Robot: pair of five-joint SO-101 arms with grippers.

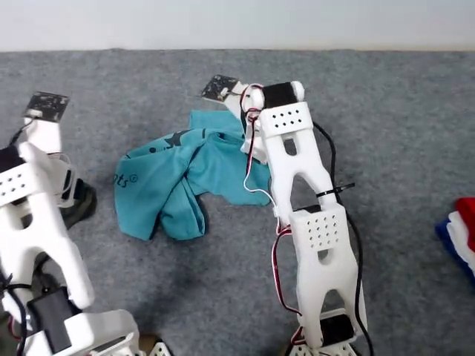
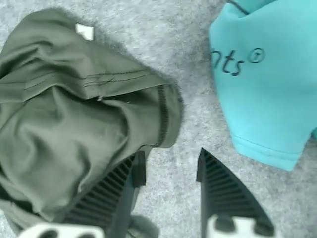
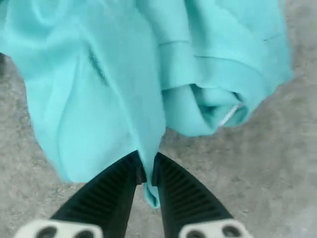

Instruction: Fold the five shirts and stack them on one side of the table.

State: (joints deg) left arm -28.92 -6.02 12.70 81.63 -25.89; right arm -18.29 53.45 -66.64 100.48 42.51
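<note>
A crumpled teal shirt (image 1: pixel 178 178) lies on the grey carpet in the middle. My right gripper (image 3: pixel 147 171) is shut on a fold of the teal shirt (image 3: pixel 114 89) at its far right edge, under the arm's wrist (image 1: pixel 278 111). An olive-green shirt (image 2: pixel 74 124) lies bunched at the left, under my left arm (image 1: pixel 33 193). My left gripper (image 2: pixel 168 168) is open just over the carpet, one finger (image 2: pixel 116 191) above the olive shirt. The teal shirt's printed sleeve (image 2: pixel 262 84) lies just beyond it.
A stack of folded shirts in red, white and blue (image 1: pixel 462 231) sits at the right edge of the carpet. Bare grey carpet (image 1: pixel 386 126) stretches between the right arm and that stack.
</note>
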